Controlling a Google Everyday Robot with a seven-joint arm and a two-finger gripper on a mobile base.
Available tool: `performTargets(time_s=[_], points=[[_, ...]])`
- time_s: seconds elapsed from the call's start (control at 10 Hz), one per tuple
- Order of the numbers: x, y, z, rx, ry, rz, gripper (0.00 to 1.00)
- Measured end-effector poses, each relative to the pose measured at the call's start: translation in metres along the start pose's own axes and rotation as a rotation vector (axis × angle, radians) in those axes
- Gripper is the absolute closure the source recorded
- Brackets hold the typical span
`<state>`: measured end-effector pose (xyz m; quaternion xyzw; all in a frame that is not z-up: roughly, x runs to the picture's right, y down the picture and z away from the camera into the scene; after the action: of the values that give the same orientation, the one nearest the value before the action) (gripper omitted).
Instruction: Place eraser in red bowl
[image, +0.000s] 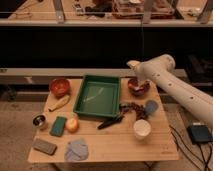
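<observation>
The eraser (44, 146), a flat grey-brown block, lies at the table's front left corner. The red bowl (59, 86), bright orange-red, stands at the back left, well behind the eraser. My white arm reaches in from the right. Its gripper (135, 74) hangs over a darker maroon bowl (138, 86) at the back right, far from both the eraser and the red bowl. It is open and I see nothing held in it.
A green tray (85, 102) fills the table's middle. Left of it lie a banana (59, 103), a metal cup (39, 120), a teal pad (58, 126) and an orange fruit (72, 124). A blue-grey cloth (76, 149) lies beside the eraser. A white cup (142, 128) stands front right.
</observation>
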<state>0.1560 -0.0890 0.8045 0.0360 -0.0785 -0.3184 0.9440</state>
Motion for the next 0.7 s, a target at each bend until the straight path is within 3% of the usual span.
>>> performTargets(time_s=[0.2, 0.3, 0.5, 0.7], points=[[-0.05, -0.007, -0.027, -0.053, -0.028, -0.241, 0.2], [-0.067, -0.009, -0.038, -0.072, -0.04, -0.328, 0.2], [-0.119, -0.015, -0.078, -0.12, -0.085, -0.555, 0.2], [-0.152, -0.02, -0.104, -0.136, -0.102, -0.683, 0.2]])
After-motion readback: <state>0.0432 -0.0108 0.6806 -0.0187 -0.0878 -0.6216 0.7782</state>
